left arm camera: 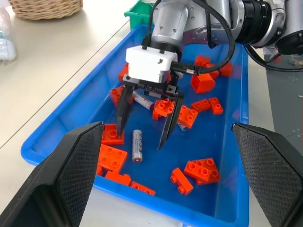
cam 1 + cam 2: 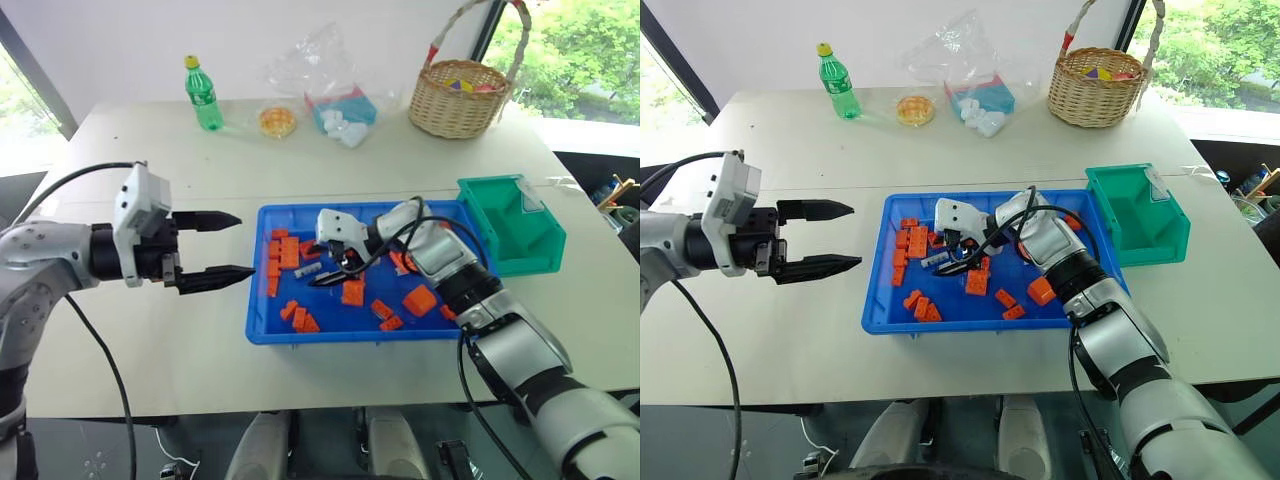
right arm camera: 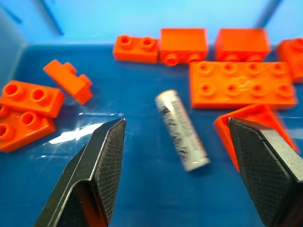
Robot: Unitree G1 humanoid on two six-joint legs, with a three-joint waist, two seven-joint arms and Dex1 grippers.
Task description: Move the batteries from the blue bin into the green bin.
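Observation:
The blue bin [image 2: 340, 335] sits mid-table and holds orange bricks [image 2: 352, 292] and the batteries. One battery [image 1: 137, 145] lies flat on the bin floor. Just above it my right gripper [image 1: 142, 137] hangs open, pointing at a slant, with a finger on either side and not touching it. In the right wrist view the same battery [image 3: 182, 130] lies between the two fingers [image 3: 102, 161]. A second battery [image 1: 142, 100] lies partly behind that gripper, next to a brick. My left gripper [image 2: 215, 248] is open and empty over the table, left of the bin. The green bin [image 2: 515, 225] stands at the blue bin's far right corner.
Along the far side of the table stand a green bottle [image 2: 203, 95], a small dish [image 2: 278, 122], a clear plastic bag [image 2: 335, 95] and a wicker basket [image 2: 458, 98]. Orange bricks crowd the bin floor around the batteries.

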